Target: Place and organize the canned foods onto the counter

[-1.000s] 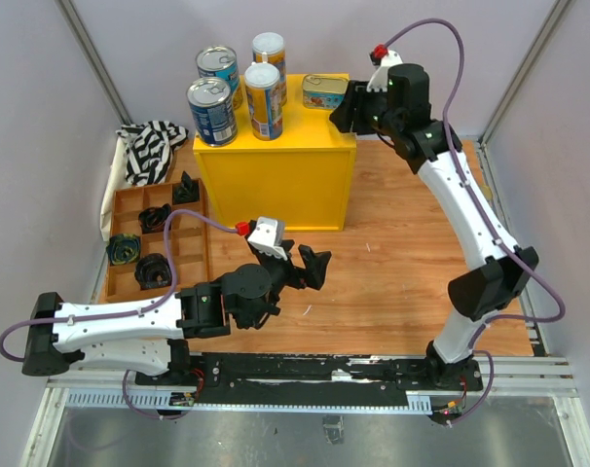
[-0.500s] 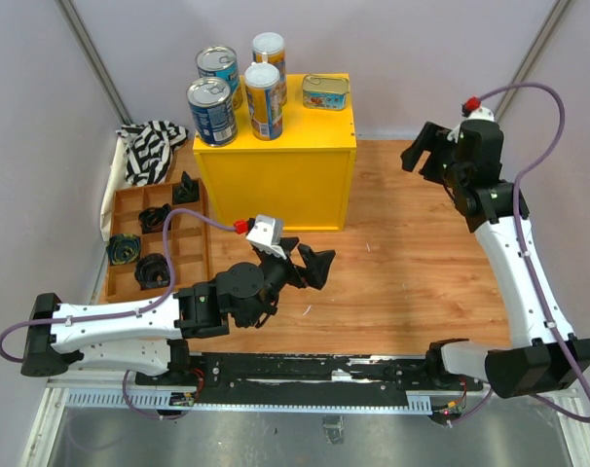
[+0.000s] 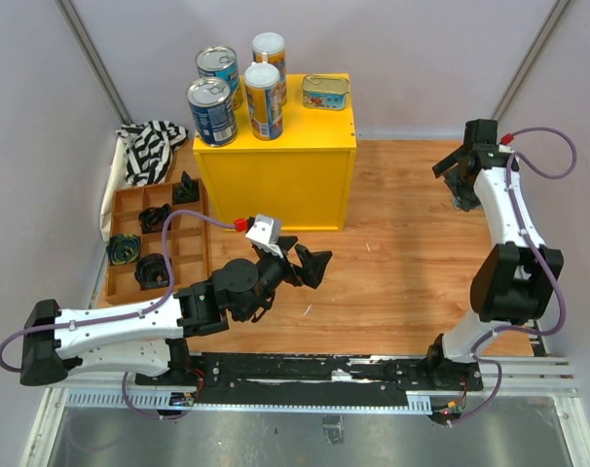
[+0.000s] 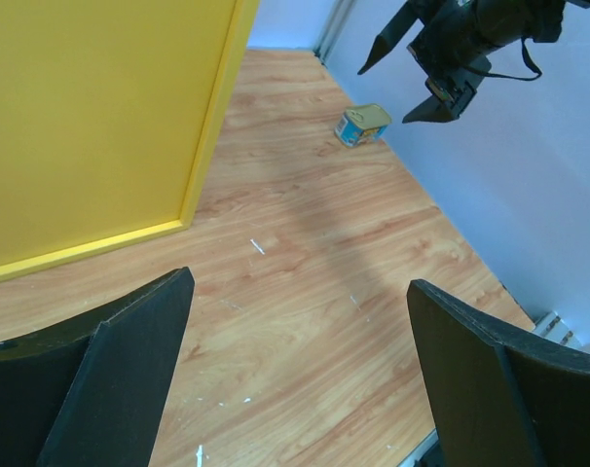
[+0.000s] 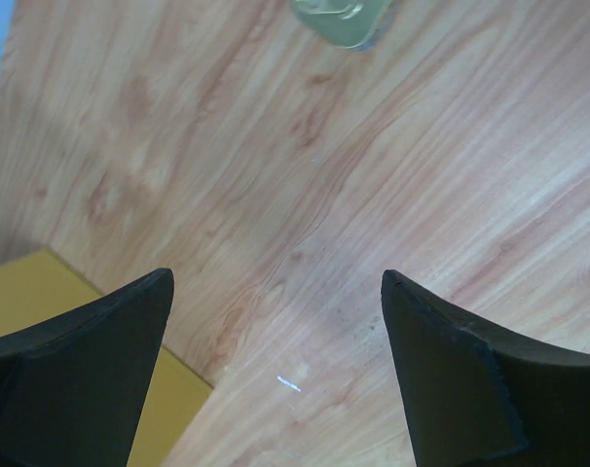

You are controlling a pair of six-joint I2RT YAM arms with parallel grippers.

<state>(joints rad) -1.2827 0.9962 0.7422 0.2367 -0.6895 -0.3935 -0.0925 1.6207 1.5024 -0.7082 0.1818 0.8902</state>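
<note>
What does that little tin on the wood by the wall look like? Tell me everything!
The small tin is flat and boxy, metal by its look, with a shiny gold top and a blue label round its side. It lies top up on the wooden table, near the pale wall, far from the yellow counter. Only the table touches it; the right arm's open fingers hang above it.

A wooden tabletop (image 3: 402,253) carries a yellow counter (image 3: 276,180), a compartment tray (image 3: 190,265), a striped cloth (image 3: 151,148) and one gold tin (image 4: 363,125).
</note>
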